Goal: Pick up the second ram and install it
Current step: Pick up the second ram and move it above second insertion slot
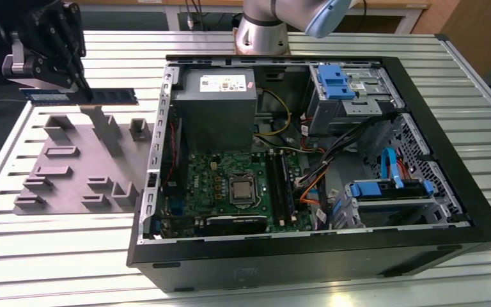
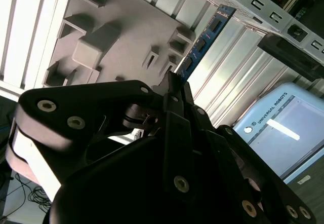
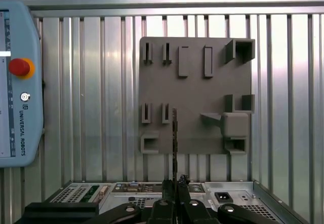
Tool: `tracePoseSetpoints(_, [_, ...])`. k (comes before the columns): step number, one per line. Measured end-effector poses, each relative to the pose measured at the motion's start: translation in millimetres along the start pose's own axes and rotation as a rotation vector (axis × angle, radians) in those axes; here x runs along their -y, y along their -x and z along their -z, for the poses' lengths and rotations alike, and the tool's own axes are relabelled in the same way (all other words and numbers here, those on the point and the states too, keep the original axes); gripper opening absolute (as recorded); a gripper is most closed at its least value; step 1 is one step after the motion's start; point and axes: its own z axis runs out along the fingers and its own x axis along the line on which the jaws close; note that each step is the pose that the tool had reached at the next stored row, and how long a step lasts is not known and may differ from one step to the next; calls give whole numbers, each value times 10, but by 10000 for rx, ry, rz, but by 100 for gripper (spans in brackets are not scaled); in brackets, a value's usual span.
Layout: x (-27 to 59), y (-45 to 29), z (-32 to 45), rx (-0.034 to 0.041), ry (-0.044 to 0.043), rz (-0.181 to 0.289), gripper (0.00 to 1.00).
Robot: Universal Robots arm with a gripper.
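**Status: memory module clamped in the claw, above the parts fixture**

1. Gripper. In the exterior view the gripper hangs over the slatted metal table, to the exterior view's left of the open computer case. Its fingers are closed on the second ram, pinching it across its thin faces.

2. Module position. The second ram lies level, long edge horizontal, with one end pointing towards the case wall. It sits high above the case-side edge of the grey fixture plate, to the side of the plate's tall post.

3. Wrist views. In the first wrist view the module appears edge-on as a thin dark line running out from the fingertips. It crosses the near edge of the fixture plate, beside the plate's slot holders rather than in one. In the second wrist view the board shows a bluish face with a row of black chips.

4. Surroundings. Inside the case, the green motherboard lies flat below the grey power-supply box, with long black slots beside the processor socket. A teach pendant with a red stop button lies on the table.
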Motion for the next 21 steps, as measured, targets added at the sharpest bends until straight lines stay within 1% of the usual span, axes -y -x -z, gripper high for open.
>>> tracePoseSetpoints(11, [40,1,-2,0,0,0,14])
tracePoseSetpoints(14, [70,2,-5,0,0,1,14])
tracePoseSetpoints(21, [177,5,-8,0,0,0,14])
